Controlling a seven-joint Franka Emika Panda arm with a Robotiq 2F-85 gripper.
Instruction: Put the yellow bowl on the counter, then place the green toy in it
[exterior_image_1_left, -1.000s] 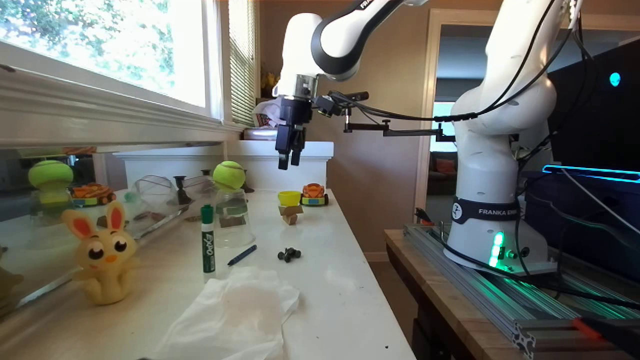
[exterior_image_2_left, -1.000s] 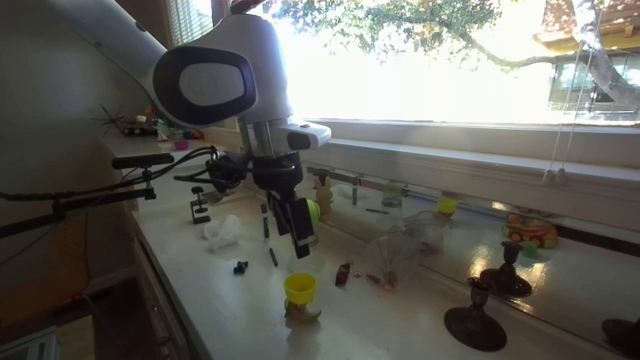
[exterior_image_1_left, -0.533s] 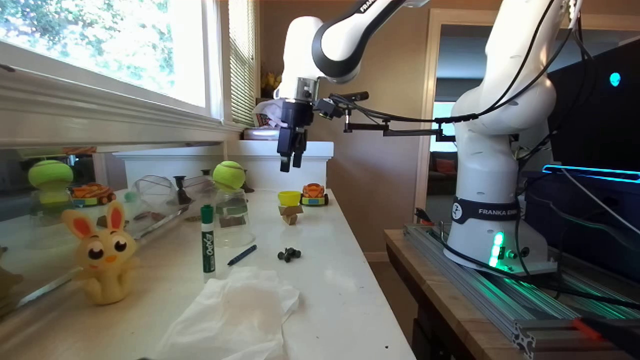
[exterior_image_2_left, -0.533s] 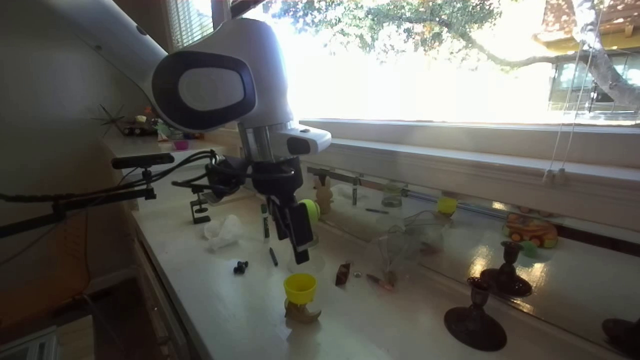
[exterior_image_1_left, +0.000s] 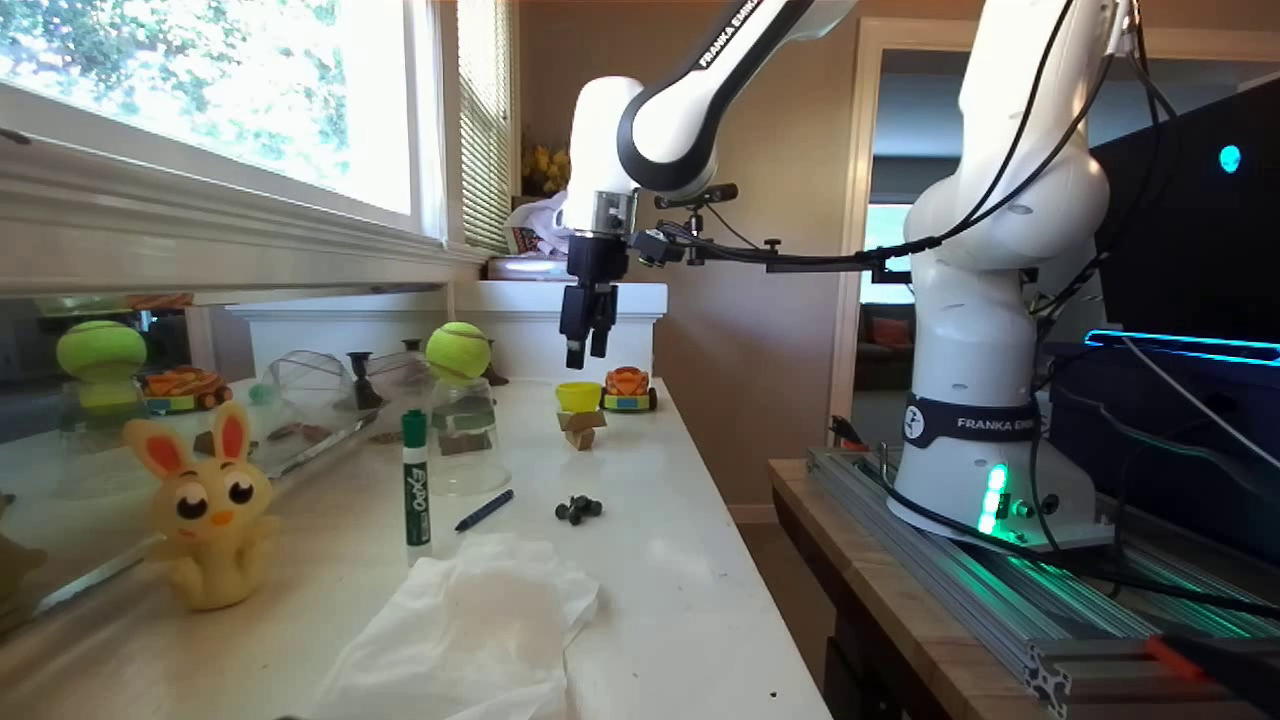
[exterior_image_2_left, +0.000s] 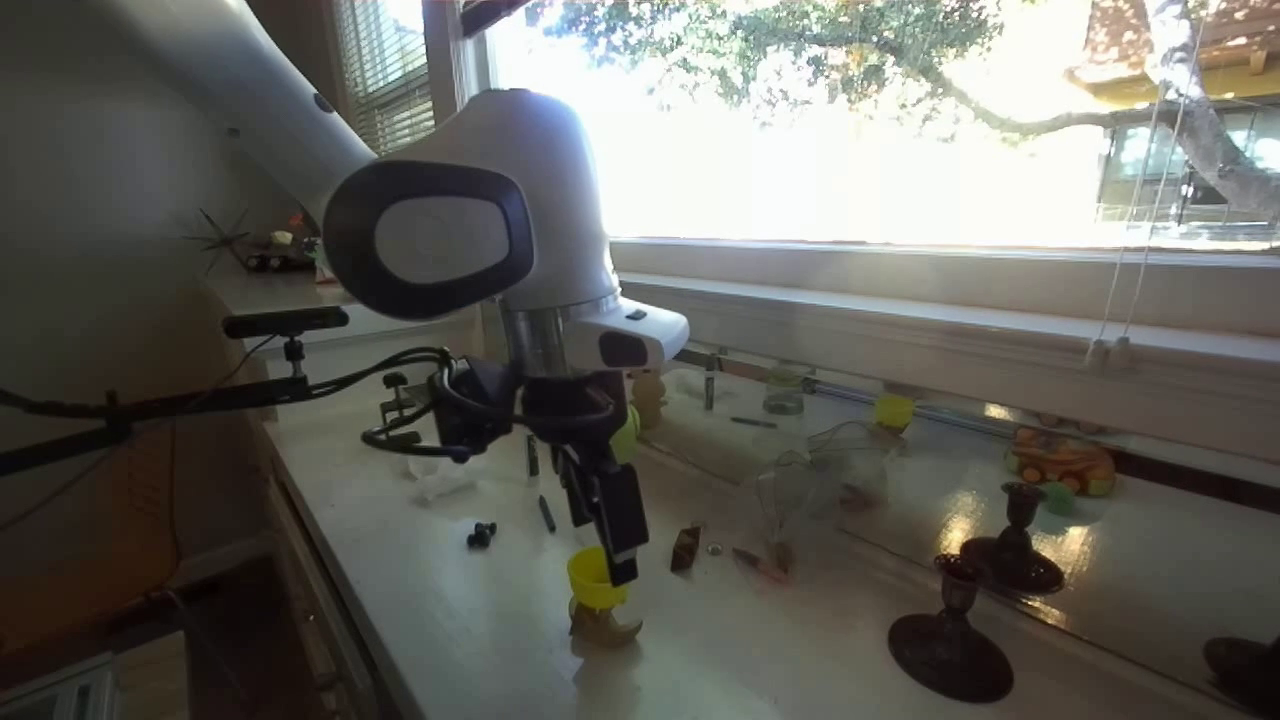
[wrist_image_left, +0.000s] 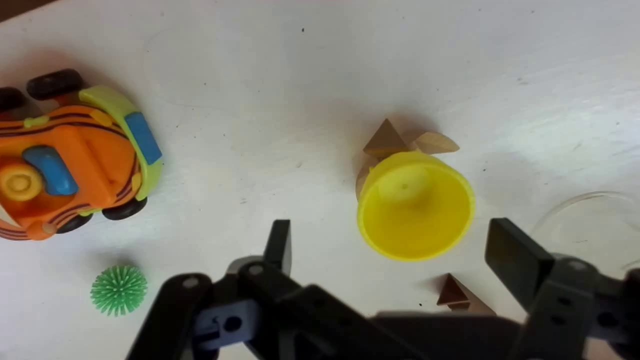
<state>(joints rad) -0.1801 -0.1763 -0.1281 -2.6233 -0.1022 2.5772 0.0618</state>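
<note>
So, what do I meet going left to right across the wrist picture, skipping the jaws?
Orange toy car, yellow bowl, clear round thing. I left out things above or below these, like the green spiky ball.

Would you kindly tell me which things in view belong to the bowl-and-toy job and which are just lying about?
For the job:
gripper
yellow bowl
white counter
spiky green ball, presumably the toy

Just lying about:
orange toy car
yellow rabbit figure
green marker
tennis ball
crumpled white sheet
dark candlestick
</note>
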